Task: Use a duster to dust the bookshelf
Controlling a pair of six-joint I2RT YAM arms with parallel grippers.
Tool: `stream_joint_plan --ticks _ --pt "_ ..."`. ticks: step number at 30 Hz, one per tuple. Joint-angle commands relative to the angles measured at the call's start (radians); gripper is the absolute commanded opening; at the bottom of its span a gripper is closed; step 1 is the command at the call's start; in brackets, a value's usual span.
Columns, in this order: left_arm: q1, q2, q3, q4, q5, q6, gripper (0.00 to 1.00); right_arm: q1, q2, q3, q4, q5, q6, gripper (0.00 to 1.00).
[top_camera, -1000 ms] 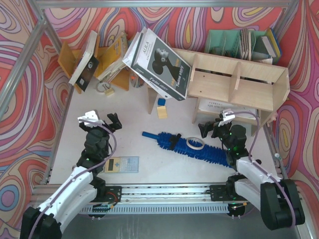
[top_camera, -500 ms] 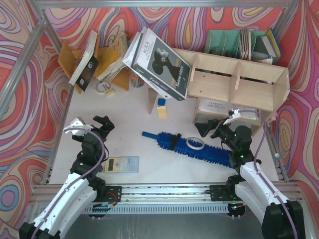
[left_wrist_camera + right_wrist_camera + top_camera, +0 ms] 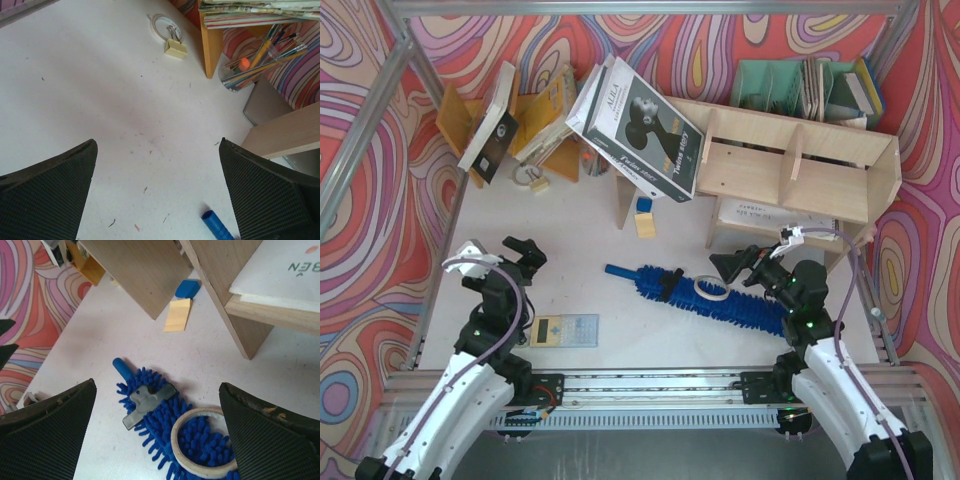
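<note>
**right gripper** (image 3: 736, 264) (image 3: 157, 387): jaws spread full, nothing btwn them, no hold. Wrist view looks down thru the gap onto the long bright-blue fluffy duster (image 3: 648, 282) (image 3: 155, 422). Its short dark-blue plastic handle (image 3: 616, 271) (image 3: 121, 367) (image 3: 215, 226) is at the far-left end. Grey plastic clip (image 3: 145, 401) sits across the fluff nr the handle. Pale tape ring (image 3: 711, 291) (image 3: 197, 412) lies on the fluff just beside the clip. Height of the fingers over the fluff: can't tell.

**left gripper** (image 3: 523, 252) (image 3: 157, 150): jaws also at full spread, empty. Bare white table (image 3: 100, 90) below; only the handle tip shows, nr the right-hand finger.

Duster lies flat on the table, diagonal, centre-front. It is in front of the large pale plywood bookshelf (image 3: 790, 160) (image 3: 145, 270) and apart from it. Right gripper is by the ring; left gripper is well apart, left of the handle.

Outward:
- small yellow wood block (image 3: 645, 225) (image 3: 177, 315) + blue block (image 3: 642, 203) (image 3: 187, 288) by the shelf's left leg
- big black-cover book (image 3: 640, 125) tilted on the shelf's left end
- pale flat calculator (image 3: 560, 328) nr the left arm
- back left: orange-yellow wood rack (image 3: 555, 150) (image 3: 210, 45) w/ books
- beside the rack: clear cup of pens (image 3: 245, 75), white ring (image 3: 161, 22) w/ yellow binder clip (image 3: 176, 47)
- back right: green slotted file organizer (image 3: 790, 85) behind the bookshelf
</note>
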Motion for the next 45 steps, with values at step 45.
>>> stream_joint_plan --ticks 45 --pt "-0.001 0.236 0.186 -0.262 0.192 -0.042 0.98 0.800 0.418 0.337 -0.429 0.839 0.004 0.78"
